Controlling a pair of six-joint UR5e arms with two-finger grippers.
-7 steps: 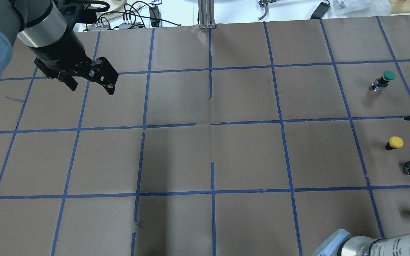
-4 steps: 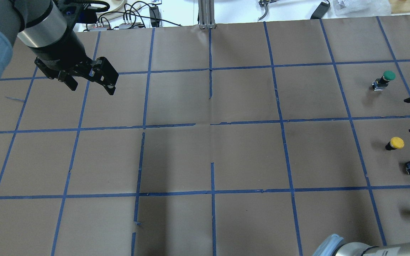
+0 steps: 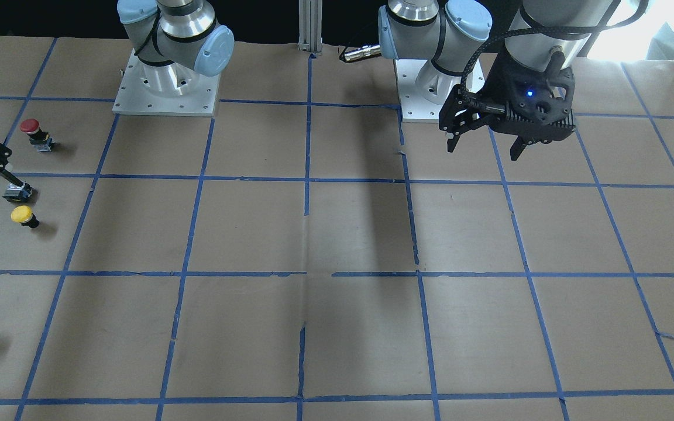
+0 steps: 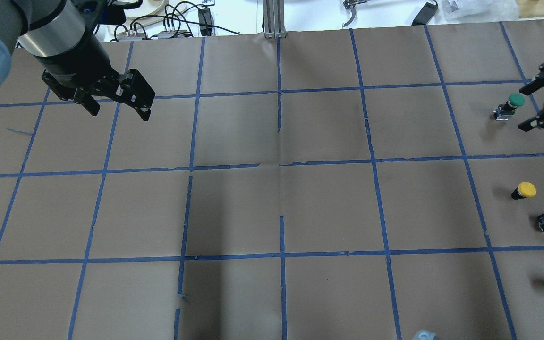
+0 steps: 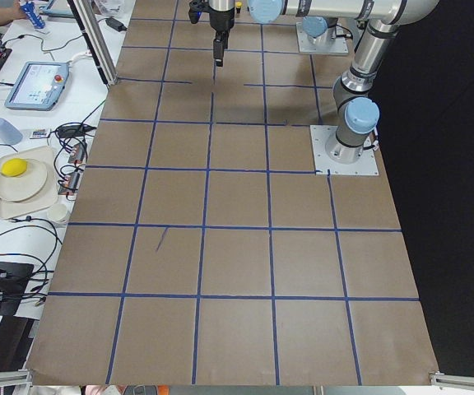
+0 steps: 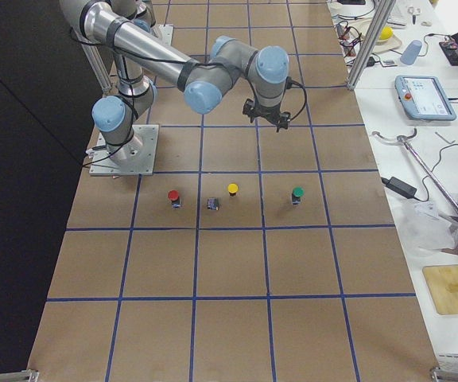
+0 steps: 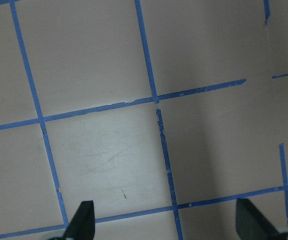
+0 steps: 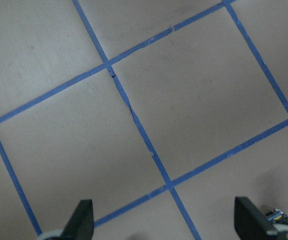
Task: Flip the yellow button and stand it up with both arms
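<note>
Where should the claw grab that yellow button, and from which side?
The black collar under the cap of the yellow button, from above with the nearby open right claw. It is narrower than the round cap, so the claw could likely close either side without slipping.

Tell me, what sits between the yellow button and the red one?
A small dark block lies on the table between the yellow button and the red button. The exterior right view shows the whole row.

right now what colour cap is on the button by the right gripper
Green cap, beside the right gripper; clearest in the overhead exterior view.
</note>
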